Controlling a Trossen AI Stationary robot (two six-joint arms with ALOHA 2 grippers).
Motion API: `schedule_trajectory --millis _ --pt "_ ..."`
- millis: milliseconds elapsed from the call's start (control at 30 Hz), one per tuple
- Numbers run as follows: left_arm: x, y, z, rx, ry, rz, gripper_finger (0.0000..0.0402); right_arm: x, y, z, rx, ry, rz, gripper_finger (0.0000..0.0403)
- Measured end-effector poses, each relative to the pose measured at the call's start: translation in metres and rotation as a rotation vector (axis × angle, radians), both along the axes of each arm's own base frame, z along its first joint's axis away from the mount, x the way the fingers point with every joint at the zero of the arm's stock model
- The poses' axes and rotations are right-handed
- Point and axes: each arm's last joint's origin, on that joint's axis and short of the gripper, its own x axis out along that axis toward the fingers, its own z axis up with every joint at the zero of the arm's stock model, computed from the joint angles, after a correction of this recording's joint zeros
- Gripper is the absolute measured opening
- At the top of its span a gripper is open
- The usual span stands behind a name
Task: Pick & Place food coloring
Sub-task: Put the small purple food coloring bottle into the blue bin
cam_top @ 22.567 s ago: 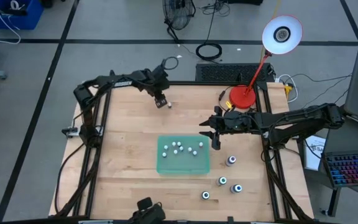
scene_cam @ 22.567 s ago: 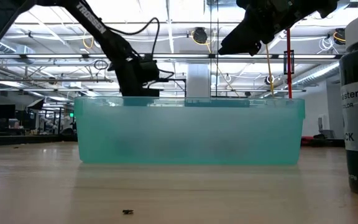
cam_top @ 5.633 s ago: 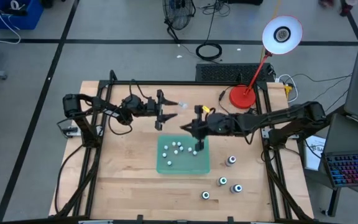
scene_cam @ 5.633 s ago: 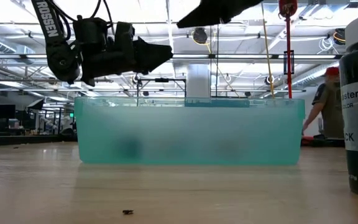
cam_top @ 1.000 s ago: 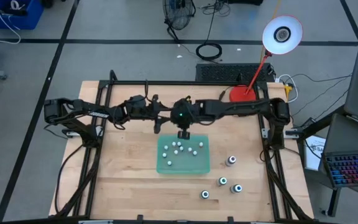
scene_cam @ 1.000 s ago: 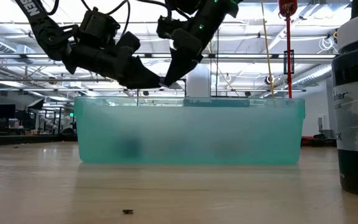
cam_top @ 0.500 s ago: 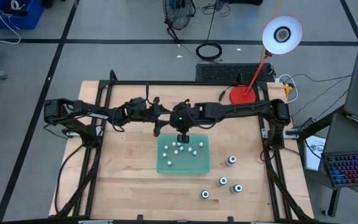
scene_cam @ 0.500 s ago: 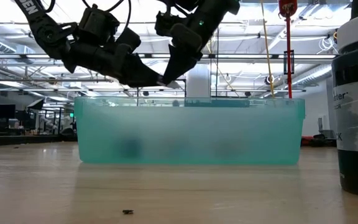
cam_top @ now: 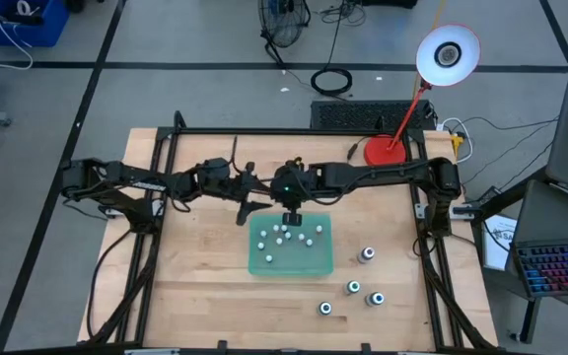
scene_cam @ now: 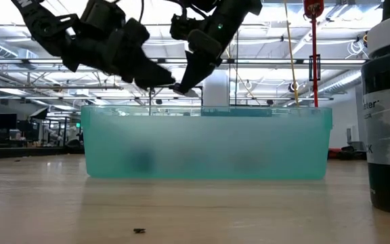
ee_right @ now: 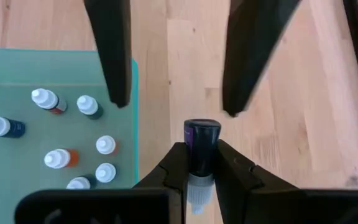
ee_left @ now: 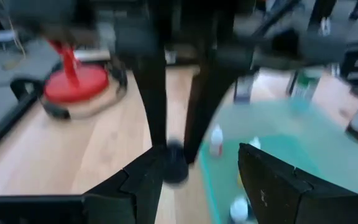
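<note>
A translucent green tray [cam_top: 291, 264] lies mid-table with several small food coloring bottles [ee_right: 55, 158] standing in it. My right gripper [ee_right: 202, 154], reaching in from the table's right, is shut on one dark-bodied food coloring bottle [ee_right: 202, 135] in the air above the wood just past the tray's far edge [cam_top: 289, 212]. My left gripper [cam_top: 244, 211] is open with nothing between its fingers, a little to the left of the right gripper. Its two fingers [ee_right: 114, 56] point toward the held bottle without touching it. In the left wrist view the held bottle [ee_left: 174, 167] shows beyond my left gripper [ee_left: 201, 155]. My right gripper pinches the bottle between its two fingers [ee_right: 174, 165], which slant down from the table's right. The bottle lies along the fingers: its dark end [ee_right: 202, 132] sticks out past the fingertips and its whitish end [ee_right: 196, 190] sits back between them. It is lifted clear of table and tray.
Several bigger bottles [cam_top: 366, 255] stand on the wood right of and nearer than the tray; one stands close before the low camera [scene_cam: 388, 115]. A red lamp base [cam_top: 384, 152] sits at the far right. Black frame rails [cam_top: 264, 133] run along the table's edges.
My left gripper has moved in toward the table's middle, closer to my right gripper, rising and tipping closer to level; it stays open. My right gripper has moved toward the middle and lower, and closed on the bottle.
</note>
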Motion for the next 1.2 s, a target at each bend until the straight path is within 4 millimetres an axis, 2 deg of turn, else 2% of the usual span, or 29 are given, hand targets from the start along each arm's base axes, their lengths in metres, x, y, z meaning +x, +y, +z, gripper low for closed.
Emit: schedule_trajectory --millis 100,967,1067,1200 --pt "-0.0003 -0.0032 -0.0052 0.000 0.040 0.011 0.0209 0.0012 0.0000 0.0009 -0.006 -0.013 0.009 0.0040" --pt "0.0012 -0.0029 -0.0039 0.041 0.026 0.085 0.0208 0.0062 0.0091 0.0047 -0.013 -0.071 0.041 0.0039" --pt "0.0012 -0.0029 -0.0040 0.041 0.026 0.085 0.0192 0.0065 0.0091 0.0050 -0.013 -0.076 0.041 0.0039" --pt "0.0011 -0.0030 -0.0040 0.044 0.026 0.081 0.0140 0.0070 0.0098 0.0054 -0.015 -0.082 0.041 0.0039"
